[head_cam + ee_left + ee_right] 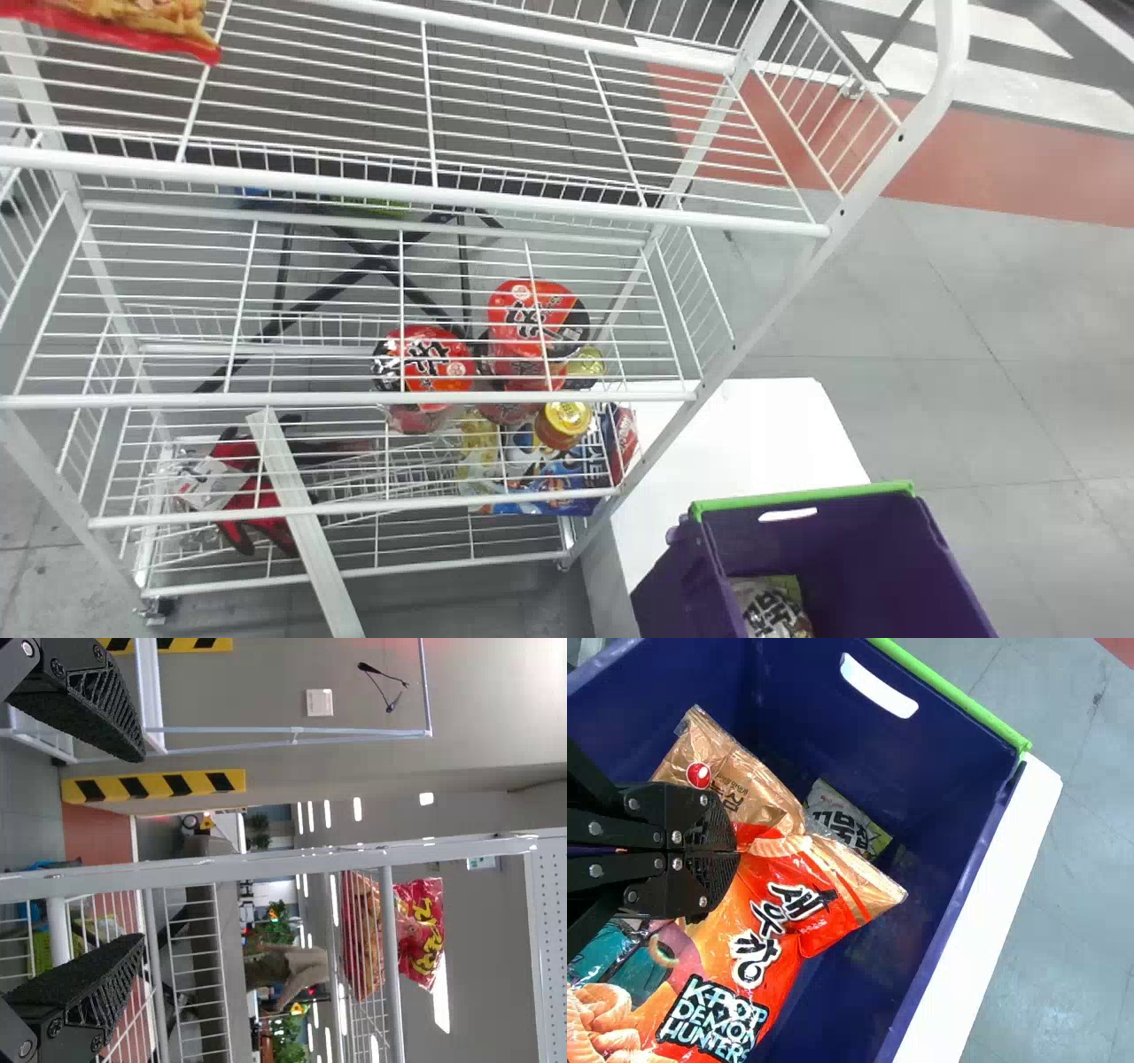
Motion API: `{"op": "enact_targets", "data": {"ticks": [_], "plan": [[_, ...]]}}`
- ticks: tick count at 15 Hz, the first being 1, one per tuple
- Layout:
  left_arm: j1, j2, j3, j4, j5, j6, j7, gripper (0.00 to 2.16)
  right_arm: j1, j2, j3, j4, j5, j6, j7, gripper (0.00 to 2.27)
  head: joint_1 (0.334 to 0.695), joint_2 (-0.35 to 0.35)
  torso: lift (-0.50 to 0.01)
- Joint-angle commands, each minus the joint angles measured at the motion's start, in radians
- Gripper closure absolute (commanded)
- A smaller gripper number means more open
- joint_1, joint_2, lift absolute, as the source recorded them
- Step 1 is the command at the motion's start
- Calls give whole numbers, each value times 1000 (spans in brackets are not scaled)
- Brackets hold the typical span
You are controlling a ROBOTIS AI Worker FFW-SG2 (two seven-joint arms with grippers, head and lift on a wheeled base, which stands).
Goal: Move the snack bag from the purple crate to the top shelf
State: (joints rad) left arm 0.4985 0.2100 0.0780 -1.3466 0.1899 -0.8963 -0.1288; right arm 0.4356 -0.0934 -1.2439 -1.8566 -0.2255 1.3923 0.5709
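In the right wrist view, my right gripper point(733, 850) is shut on the orange and gold snack bag point(775, 890), pinching it near its gold end. The bag is over or inside the purple crate point(952, 757); how deep, I cannot tell. The head view has the crate point(802, 498) at the lower right. My left gripper point(139, 849) stands open with nothing between its fingers, facing the white rack. The highest shelf seen in the head view point(496, 203) has a red snack bag point(142, 22) at its far left; red bags point(418, 930) also show beyond the left gripper.
Another snack bag point(849, 822) lies in the crate. The crate stands by a white surface point(753, 434) right of the rack. Lower tiers hold red-lidded cups point(536, 319), a yellow-lidded jar point(563, 421) and red-black gloves point(257, 496). A slanted white bar point(301, 523) stands before the rack.
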Motion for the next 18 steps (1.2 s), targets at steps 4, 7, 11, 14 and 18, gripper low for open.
{"op": "enact_targets", "data": {"ticks": [4,7,11,14,18], "plan": [[0,2,-6,-5,-4,9,0,100,0,-2,-3,-7,0,12,1,2125,695,-350,-231],[-3,2,-6,-3,-4,15,1,100,0,-5,1,-7,2,12,3,2125,695,-350,-220],[-9,2,-4,-2,-4,21,1,100,-6,-3,4,-7,3,12,1,2125,695,-350,-204],[-12,2,-6,0,-4,24,0,100,-6,-3,6,-7,3,12,1,2125,695,-350,-192],[-15,0,-6,0,-4,30,0,100,-11,-5,3,-7,8,12,1,2125,695,-350,-176]]}}
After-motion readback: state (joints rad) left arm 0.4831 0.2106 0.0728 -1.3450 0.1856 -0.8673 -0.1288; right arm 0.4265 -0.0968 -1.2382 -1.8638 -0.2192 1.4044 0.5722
